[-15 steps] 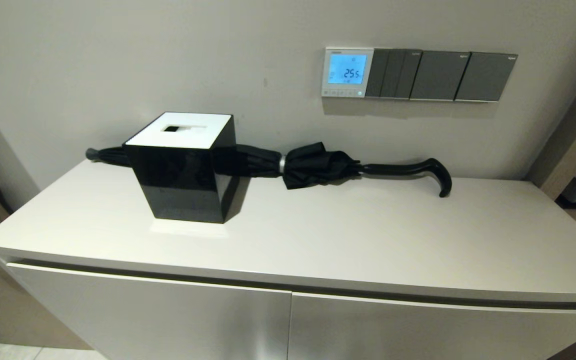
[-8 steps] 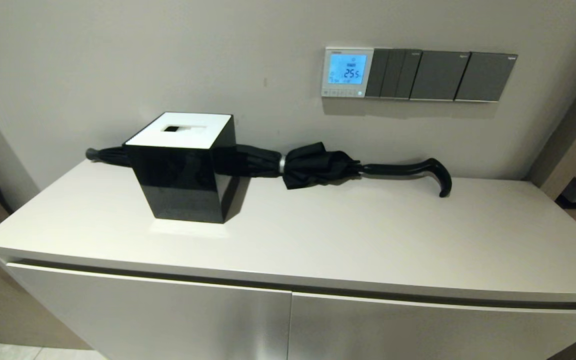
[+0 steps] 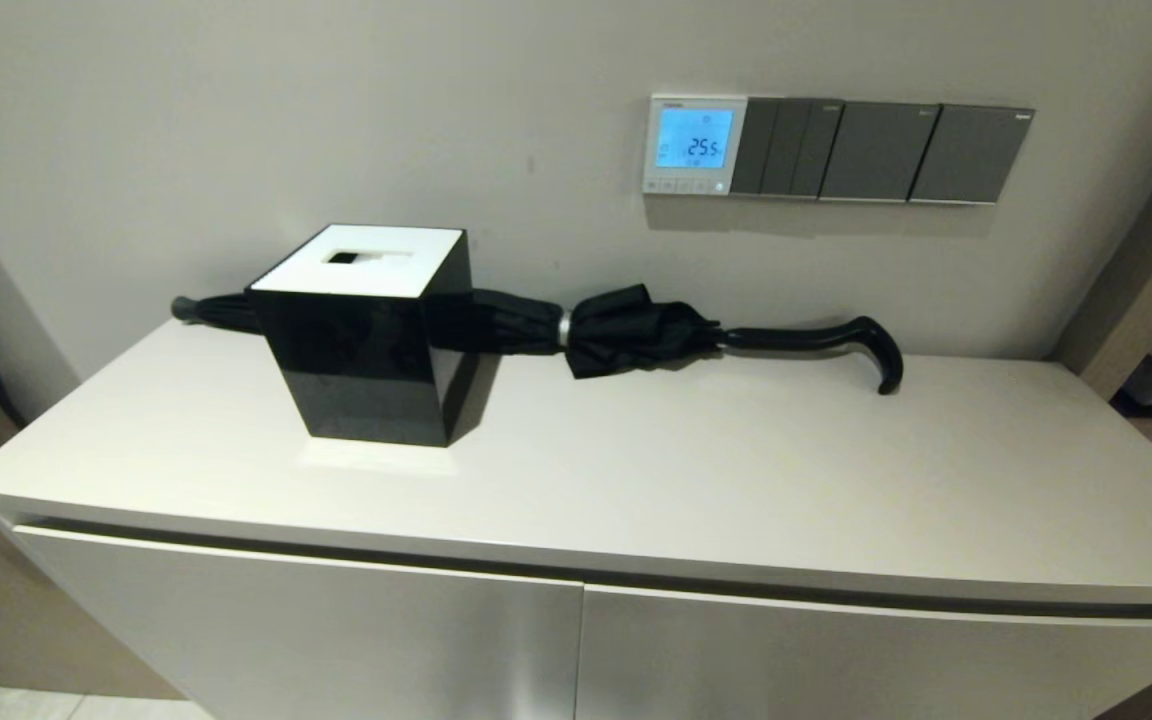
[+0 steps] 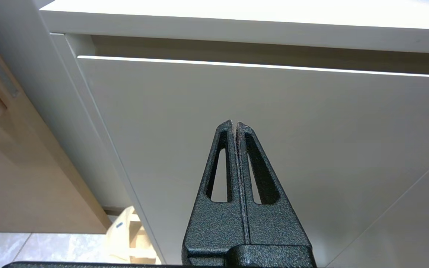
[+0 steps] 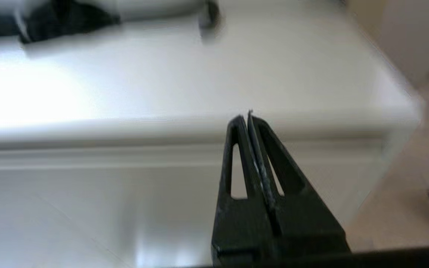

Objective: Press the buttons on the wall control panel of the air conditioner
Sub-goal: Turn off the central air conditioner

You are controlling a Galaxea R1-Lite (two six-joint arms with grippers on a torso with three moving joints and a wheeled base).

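The air conditioner's wall control panel (image 3: 693, 144) is a small white-framed square on the wall above the cabinet, its screen lit blue and reading 25.5. Its buttons (image 3: 684, 185) are a row of tiny pale keys along its lower edge. Neither arm shows in the head view. My left gripper (image 4: 235, 124) is shut and empty, low in front of the cabinet door. My right gripper (image 5: 246, 118) is shut and empty, just below the cabinet top's front edge near its right end.
Dark grey switch plates (image 3: 881, 151) sit right of the panel. On the white cabinet top (image 3: 736, 470) stand a black tissue box (image 3: 366, 335) and a folded black umbrella (image 3: 636, 335) along the wall. A wooden door frame (image 3: 1146, 260) is at the right.
The small icons on the panel's blue screen have changed; the 25.5 reading stays. Nothing else in the head view has moved.
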